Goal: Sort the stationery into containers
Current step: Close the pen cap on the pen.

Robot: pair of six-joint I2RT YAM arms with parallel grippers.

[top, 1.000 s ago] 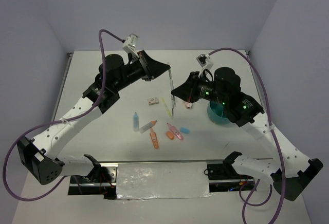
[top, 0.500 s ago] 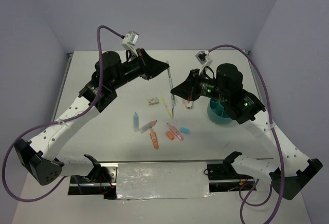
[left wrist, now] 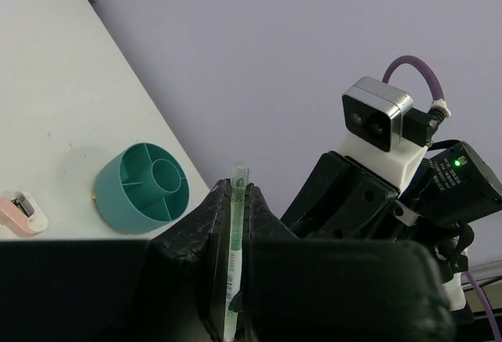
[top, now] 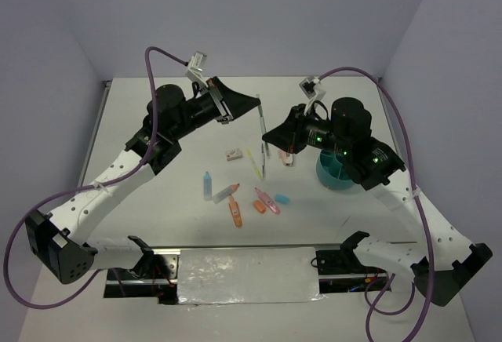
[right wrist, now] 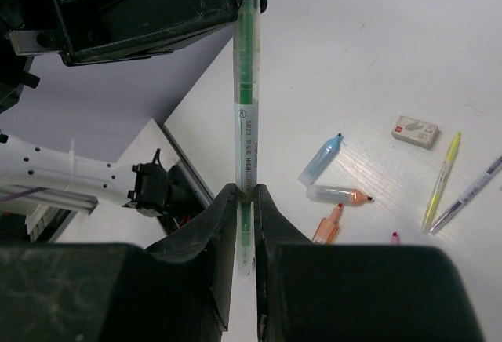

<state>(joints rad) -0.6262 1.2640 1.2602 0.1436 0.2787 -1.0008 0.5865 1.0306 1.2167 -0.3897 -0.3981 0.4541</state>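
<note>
1. Handover in mid-air: the green pen [right wrist: 245,122] hangs upright above the middle of the surface [top: 329,224], pinched at both ends.
2. Left jaws are narrow and clamped on the pen's top end. The left wrist view shows the barrel [left wrist: 235,232] squeezed between the 2 dark pads with its tip poking out.
3. Right jaws are also narrow and closed on the lower barrel, just below the printed label.
4. Why 2 grips? My read is that the pen is passing to the right arm, because the teal cup [top: 329,181] sits on the right side, close to that arm.
5. The left wrist view looks best into the cup [left wrist: 125,216]: it has a round centre well ringed by divided compartments, and none that show holds anything. The pink-white clip [left wrist: 20,212] lies just left of it there.
6. The right wrist view instead shows what waits below: the light blue tube [right wrist: 320,159], an orange highlighter [right wrist: 337,194], the white eraser [right wrist: 415,131] and the yellow pen [right wrist: 441,179], all loose on the surface.
7. From the top, the held pen [top: 260,122] reads as a thin line bridging the 2 arms, and the grip detail is lost.
8. Next call: the left jaws should let go before the right arm swings to the cup.
</note>
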